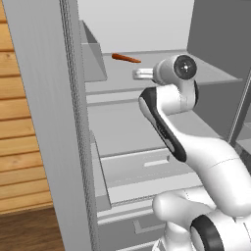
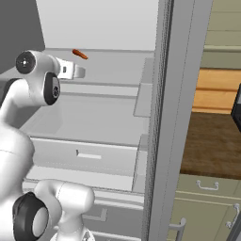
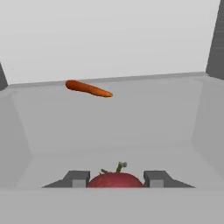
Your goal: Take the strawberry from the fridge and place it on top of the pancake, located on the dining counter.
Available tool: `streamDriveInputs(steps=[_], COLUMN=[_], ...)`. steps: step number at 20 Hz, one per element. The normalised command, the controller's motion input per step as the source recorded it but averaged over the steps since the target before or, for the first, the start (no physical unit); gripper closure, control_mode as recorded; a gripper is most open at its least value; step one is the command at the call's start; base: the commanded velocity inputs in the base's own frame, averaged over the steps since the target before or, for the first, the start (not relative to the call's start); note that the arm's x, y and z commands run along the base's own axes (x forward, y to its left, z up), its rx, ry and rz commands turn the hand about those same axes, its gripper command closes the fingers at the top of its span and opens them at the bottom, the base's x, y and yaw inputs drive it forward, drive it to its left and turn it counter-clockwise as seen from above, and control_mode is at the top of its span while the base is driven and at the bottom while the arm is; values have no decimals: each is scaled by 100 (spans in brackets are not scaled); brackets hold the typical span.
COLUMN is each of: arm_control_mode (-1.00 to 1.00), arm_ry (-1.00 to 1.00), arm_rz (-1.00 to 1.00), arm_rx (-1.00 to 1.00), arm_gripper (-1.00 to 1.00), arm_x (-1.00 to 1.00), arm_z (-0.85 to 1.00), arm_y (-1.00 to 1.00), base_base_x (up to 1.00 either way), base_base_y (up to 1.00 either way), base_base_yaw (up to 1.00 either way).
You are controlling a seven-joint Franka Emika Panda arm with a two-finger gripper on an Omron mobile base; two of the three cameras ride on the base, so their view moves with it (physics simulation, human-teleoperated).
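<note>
The strawberry (image 3: 115, 179), dark red with a small green stem, sits between my two dark fingertips (image 3: 78, 178) at the bottom of the hand view. My gripper (image 3: 116, 178) is shut on it. From the base views the gripper (image 1: 142, 73) (image 2: 75, 71) reaches over an upper shelf (image 1: 162, 66) of the open fridge (image 2: 108, 33), just above the shelf floor. The hand hides the fruit there. The pancake is out of view. A dark brown countertop (image 2: 212, 141) lies right of the fridge; I cannot tell whether it is the dining counter.
A long thin orange-red stick-like item (image 3: 88, 89) (image 1: 126, 58) (image 2: 80, 54) lies at the back of the same shelf. The open fridge doors (image 1: 49, 122) (image 2: 169, 117) stand close on either side of the arm. Door bins and lower drawers (image 1: 142, 166) sit below.
</note>
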Motion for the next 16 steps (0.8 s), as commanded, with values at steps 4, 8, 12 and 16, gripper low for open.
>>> streamDriveInputs(steps=[4, 8, 12, 16], arm_control_mode=[-100, -100, -100, -100], arm_ry=[29, 40, 18, 12], arm_rz=[0, 0, 3, 6], arm_rx=[0, 0, 0, 0], arm_gripper=[100, 100, 100, 100], arm_x=[-82, -100, -100, -98], arm_z=[70, 26, -80, -100], arm_y=[-15, -16, -25, -21], base_base_x=[0, 0, 0, 0], base_base_y=[0, 0, 0, 0], base_base_yaw=[0, 0, 0, 0])
